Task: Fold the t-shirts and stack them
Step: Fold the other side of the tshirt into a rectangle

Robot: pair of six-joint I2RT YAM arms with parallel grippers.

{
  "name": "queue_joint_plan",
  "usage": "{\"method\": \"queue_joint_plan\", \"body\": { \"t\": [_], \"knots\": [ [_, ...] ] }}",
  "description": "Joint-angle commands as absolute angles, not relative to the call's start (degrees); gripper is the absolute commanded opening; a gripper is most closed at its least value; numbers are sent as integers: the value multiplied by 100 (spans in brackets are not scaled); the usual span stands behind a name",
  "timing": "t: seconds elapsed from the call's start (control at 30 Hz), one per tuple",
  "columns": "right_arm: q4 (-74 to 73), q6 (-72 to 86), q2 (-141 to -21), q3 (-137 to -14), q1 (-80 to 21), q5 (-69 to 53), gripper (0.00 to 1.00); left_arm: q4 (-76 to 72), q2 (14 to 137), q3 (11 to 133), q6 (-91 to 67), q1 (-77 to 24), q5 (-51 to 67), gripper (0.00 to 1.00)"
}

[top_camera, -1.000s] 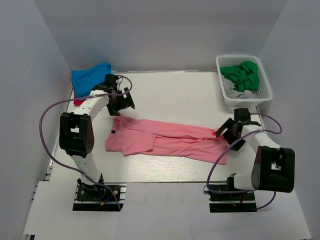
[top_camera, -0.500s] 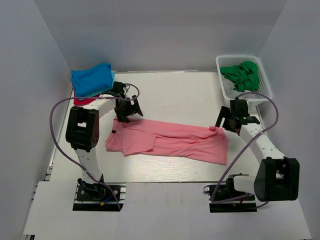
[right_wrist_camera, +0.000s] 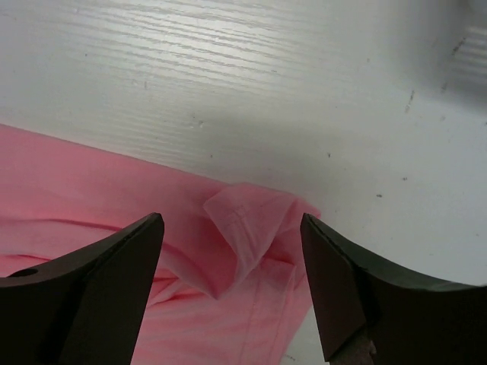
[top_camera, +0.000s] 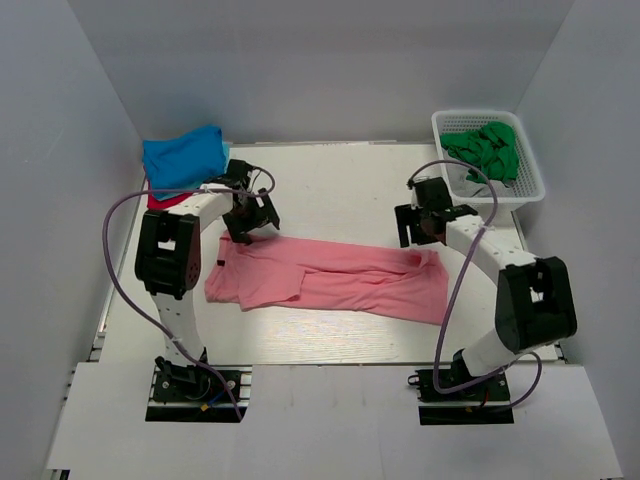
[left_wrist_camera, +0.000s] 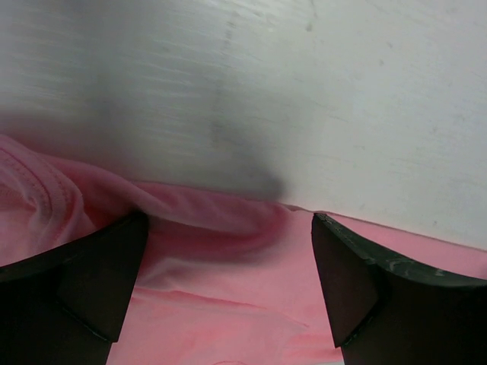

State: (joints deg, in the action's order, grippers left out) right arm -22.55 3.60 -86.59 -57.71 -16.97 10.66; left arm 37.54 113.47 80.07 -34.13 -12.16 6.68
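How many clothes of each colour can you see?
Pink shirt: 1, spread out on the table
Blue cloth: 1, far left
Red cloth: 1, only an edge showing under the blue
Green bundle: 1, in the basket
Grey piece: 1, under the green, hard to make out
Total: 5

This is a robotics lab test cell. Plain pale partition walls (top_camera: 330,70) box in a white wood-grain tabletop (top_camera: 340,185). A left arm (top_camera: 165,255) and a right arm (top_camera: 525,300) (each trailing a purple cable (top_camera: 105,245)) are bolted at its near edge, and a white plastic basket (top_camera: 497,203) sits in its far right corner.
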Motion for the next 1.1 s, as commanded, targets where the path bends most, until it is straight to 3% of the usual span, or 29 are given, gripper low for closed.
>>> {"method": "queue_joint_plan", "body": {
  "t": [0.0,0.13,0.4,0.47,0.67,0.83,1.0,1.07],
  "knots": [
    [-2433,-386,-9008,-6204,-2029,1088,78,4184,11768,8077,-3497,-1090,-220,99],
    [-2558,-685,-9377,-6319,-2232,1599,71,4394,11769,8244,-3551,-1028,-396,99],
    [-2321,-1098,-9983,-6469,-2645,2502,71,4447,11716,8244,-3446,-976,-527,99],
    [-2277,-1107,-10054,-6460,-2680,2610,65,4447,11654,8244,-3445,-976,-527,99],
    [-1804,-1073,-10187,-6408,-2733,2655,60,4447,11602,8139,-3393,-976,-580,99],
    [-1459,-704,-10326,-6398,-2698,2338,42,4447,11497,8086,-3393,-976,-457,99],
    [-1310,-361,-10293,-6206,-2654,2636,0,4447,11496,7972,-3393,-976,-404,99],
    [-1266,200,-10073,-6135,-2602,2820,0,4509,11444,7832,-3454,-976,-404,99]
  ]
}}
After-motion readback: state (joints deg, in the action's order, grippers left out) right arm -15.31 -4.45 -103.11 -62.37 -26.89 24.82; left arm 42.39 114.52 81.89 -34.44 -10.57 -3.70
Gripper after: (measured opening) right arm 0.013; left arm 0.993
